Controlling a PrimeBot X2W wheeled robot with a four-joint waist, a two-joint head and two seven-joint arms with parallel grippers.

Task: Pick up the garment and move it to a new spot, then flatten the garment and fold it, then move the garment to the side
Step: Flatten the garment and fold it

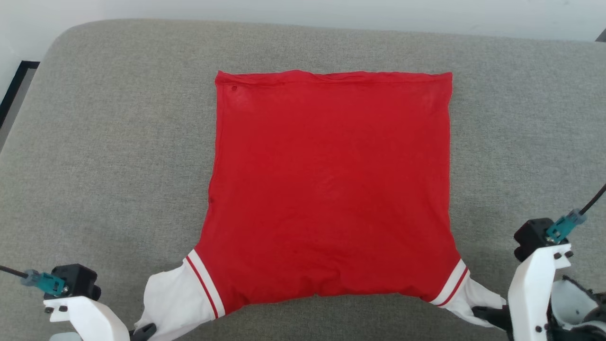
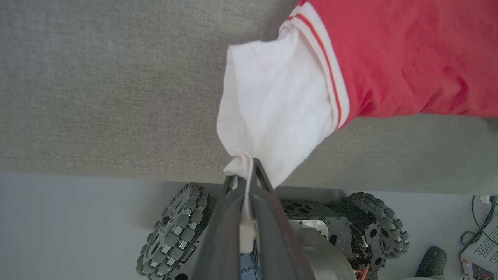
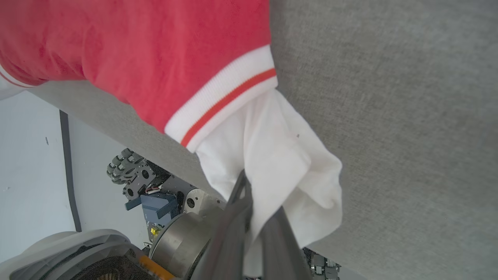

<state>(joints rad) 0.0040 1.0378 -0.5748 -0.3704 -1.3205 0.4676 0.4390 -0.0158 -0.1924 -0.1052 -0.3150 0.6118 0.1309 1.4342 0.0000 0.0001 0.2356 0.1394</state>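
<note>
At two sleeves (image 1: 175, 298) of one garment (image 1: 331, 189), left gripper (image 2: 248, 177) and right gripper (image 3: 256, 194) jaws grip tight

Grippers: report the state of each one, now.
Left gripper: shut on the garment, by its left-side sleeve.
Right gripper: shut on the garment, by its right-side sleeve.

T-shirt (image 1: 331, 189): one, red.
Sleeves: two, both white; left sleeve (image 1: 173, 298), right sleeve (image 1: 476, 296).
Striped bands: two, red and white; left band (image 1: 204, 284), right band (image 1: 452, 284).
Grippers: two; left gripper (image 2: 244, 173), right gripper (image 3: 255, 194).
Fingers (image 2: 223, 241): two per gripper, four in all, dark.
Grey padded surface (image 1: 118, 142): one.
Teal plugs: two, one per wrist; left plug (image 1: 47, 282), right plug (image 1: 563, 226).
Studded wheels (image 2: 175, 229): two in the left wrist view.
</note>
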